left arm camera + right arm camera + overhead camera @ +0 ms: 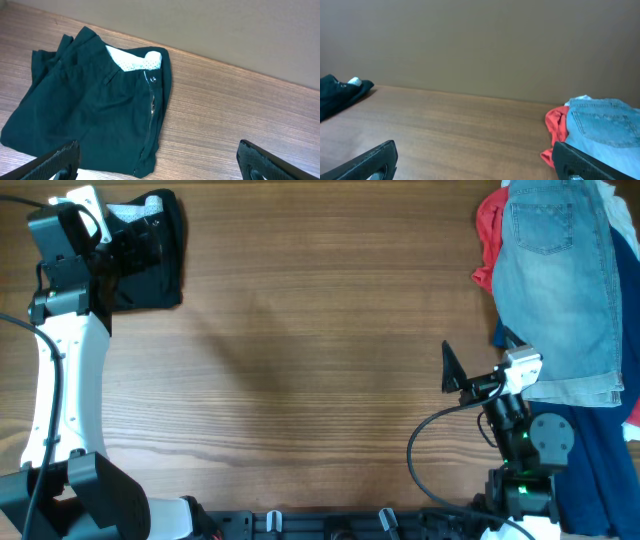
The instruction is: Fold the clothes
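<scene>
The black garment (150,275) lies folded at the table's far left corner. In the left wrist view it (90,110) fills the left half, with a white label (135,60) inside its waistband at the far end. It also shows small at the left edge of the right wrist view (340,90). My left gripper (125,250) hovers over the garment, open and empty; its fingers (157,152) straddle the garment's near right corner. My right gripper (452,368) is open and empty over bare wood at the right (475,152), far from the garment.
Light-blue denim shorts (560,280) lie on a pile at the far right, over a red cloth (487,240) and a dark blue cloth (600,460). The shorts (605,125) and red cloth (555,127) lie just right of my right gripper. A wall runs behind the table.
</scene>
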